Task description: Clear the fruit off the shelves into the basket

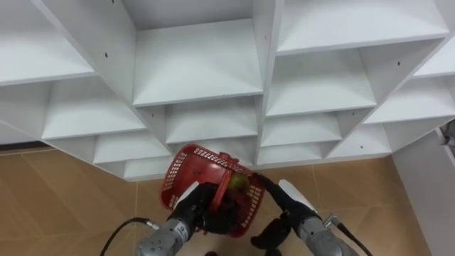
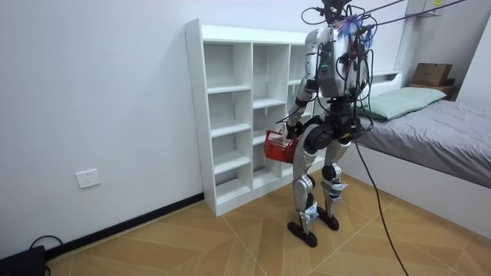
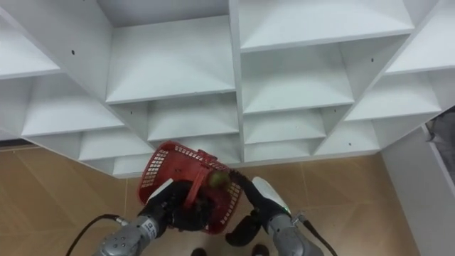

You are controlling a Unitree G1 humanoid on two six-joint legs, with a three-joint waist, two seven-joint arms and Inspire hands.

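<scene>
The robot stands upright directly in front of the white closet (image 1: 199,64), an open unit of shelf compartments against the wall, with a bed (image 2: 441,130) behind it in the room view; the red basket (image 1: 179,169), of plastic lattice, is carried low at the front of the body, just short of the closet's lower compartments; the left hand (image 1: 190,205) has its fingers clenched round the basket's handle and bears the load. A single yellow-green fruit (image 1: 239,183) sits inside the basket's rim on the robot's right side, at the tips of the right hand (image 1: 295,198), which reaches in from the lower right; whether those fingers grip the fruit or have let go of it cannot be told. Progress assessment: every compartment visible from the head camera is bare, so collection from this section appears finished or nearly so; the remaining step is judged to be drawing the right hand away from the basket; further contents of the basket are hidden behind the left hand and the handle.
</scene>
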